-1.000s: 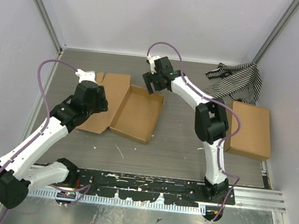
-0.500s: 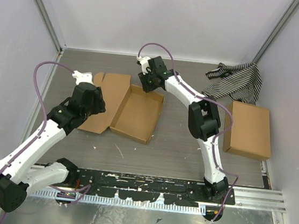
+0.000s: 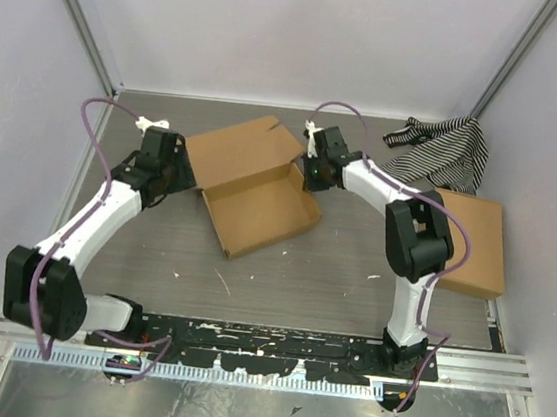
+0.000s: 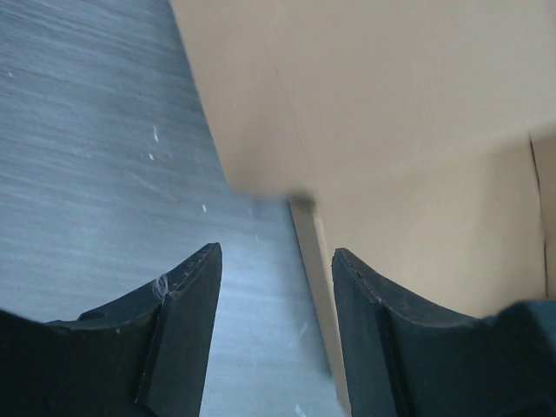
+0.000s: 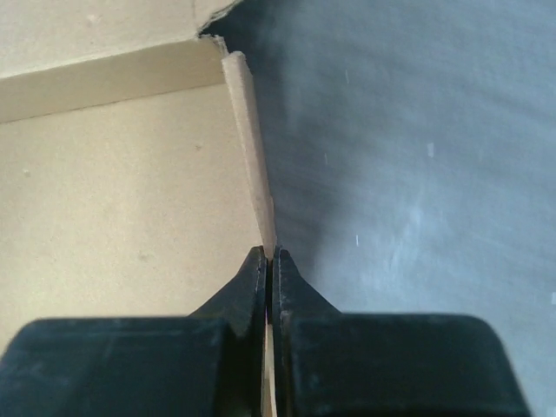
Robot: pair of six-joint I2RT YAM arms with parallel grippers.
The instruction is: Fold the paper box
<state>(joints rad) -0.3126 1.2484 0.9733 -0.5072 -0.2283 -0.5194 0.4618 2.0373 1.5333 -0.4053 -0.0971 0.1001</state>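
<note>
Paper box [image 3: 259, 201], one; other cardboard box [image 3: 471, 241], one; cloth [image 3: 446, 147], one.

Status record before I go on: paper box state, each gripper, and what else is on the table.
paper box: tray walls up, lid flap open
right gripper: shut on the box's right side wall, near its far corner
left gripper: open at the box's left corner, a wall edge below the fingertips, not gripped
larger box: lying flat at the right, clear of both grippers
striped cloth: bunched in the far right corner
</note>
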